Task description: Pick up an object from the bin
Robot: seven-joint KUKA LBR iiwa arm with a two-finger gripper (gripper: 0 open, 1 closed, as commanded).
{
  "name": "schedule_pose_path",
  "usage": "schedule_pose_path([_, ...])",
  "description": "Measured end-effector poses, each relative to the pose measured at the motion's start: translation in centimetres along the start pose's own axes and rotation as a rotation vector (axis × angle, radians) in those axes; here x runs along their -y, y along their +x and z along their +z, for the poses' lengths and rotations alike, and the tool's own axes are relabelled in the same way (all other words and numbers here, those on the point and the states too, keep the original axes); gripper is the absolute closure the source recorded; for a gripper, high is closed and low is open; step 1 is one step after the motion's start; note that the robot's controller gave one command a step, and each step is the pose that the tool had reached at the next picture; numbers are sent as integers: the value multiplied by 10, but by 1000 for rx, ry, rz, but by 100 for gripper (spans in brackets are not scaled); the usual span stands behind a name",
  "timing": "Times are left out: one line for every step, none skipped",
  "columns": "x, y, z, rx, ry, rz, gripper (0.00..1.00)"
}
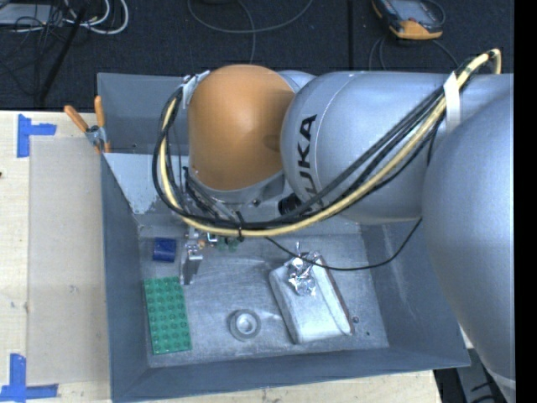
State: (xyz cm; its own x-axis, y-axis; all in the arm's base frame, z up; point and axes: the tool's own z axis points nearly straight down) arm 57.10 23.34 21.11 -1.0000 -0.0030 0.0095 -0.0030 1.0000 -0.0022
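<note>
My gripper (192, 267) reaches down from under the arm's orange cover into the left part of the bin. Its tip hangs just above the top right corner of a flat green studded plate (167, 314) that lies by the bin's left wall. A small blue block (164, 249) sits just left of the gripper, near the back left corner of the floor. Most of the gripper is hidden under the cover and cables.
A small round metal lid (244, 322) lies on the floor near the front, right of the green plate. Farther right lies a grey rectangular slab (317, 313) with a crumpled piece of foil (300, 277) on its far end. The arm covers the bin's back and right.
</note>
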Motion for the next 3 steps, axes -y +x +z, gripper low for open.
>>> schedule_pose_path([25, 69, 81, -3, 2, -133, 0])
schedule_pose_path([9, 91, 127, 15, -1, -283, 0])
schedule_pose_path([8, 90, 126, 17, -4, -281, 100])
